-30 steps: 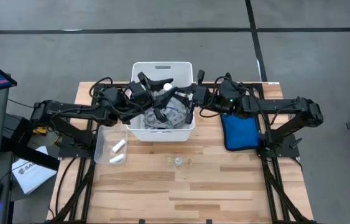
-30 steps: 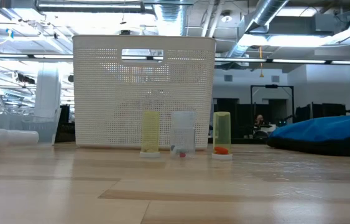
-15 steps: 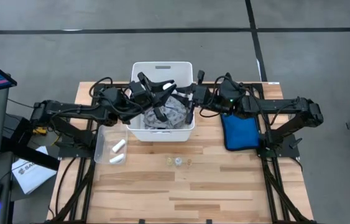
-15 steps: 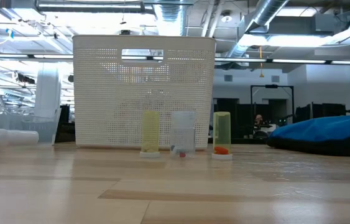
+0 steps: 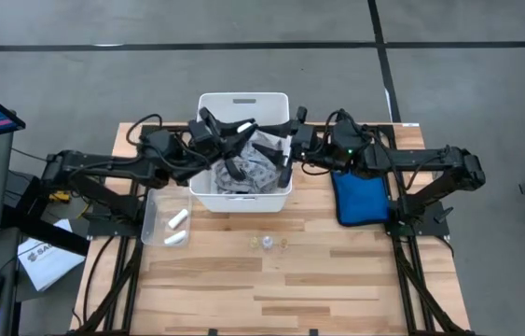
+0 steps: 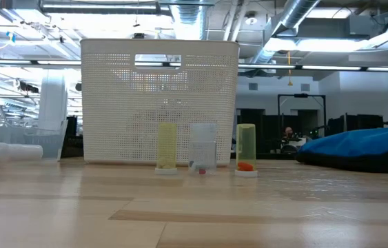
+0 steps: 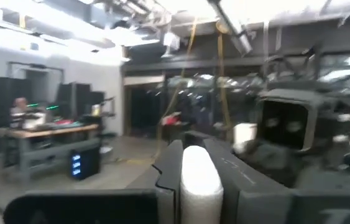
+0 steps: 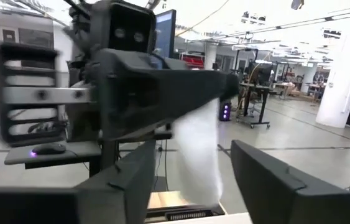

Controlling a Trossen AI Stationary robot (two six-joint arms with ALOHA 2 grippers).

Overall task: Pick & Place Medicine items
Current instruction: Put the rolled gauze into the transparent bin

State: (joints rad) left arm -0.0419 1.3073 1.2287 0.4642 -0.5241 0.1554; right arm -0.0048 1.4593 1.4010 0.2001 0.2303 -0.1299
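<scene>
Left wrist view: left gripper (image 7: 198,180) clamps a white tube (image 7: 199,177) above the white bin (image 5: 243,197); right gripper (image 8: 190,180) stands released around it. Tube appears light, rigid, smooth; grasp mid-body.

Even overhead light falls on the tabletop (image 5: 337,280), with soft shadows beneath both arms. Ceiling lights (image 6: 304,43) glare in the low view. Motion blur smears both wrist views; backgrounds stay soft.
</scene>
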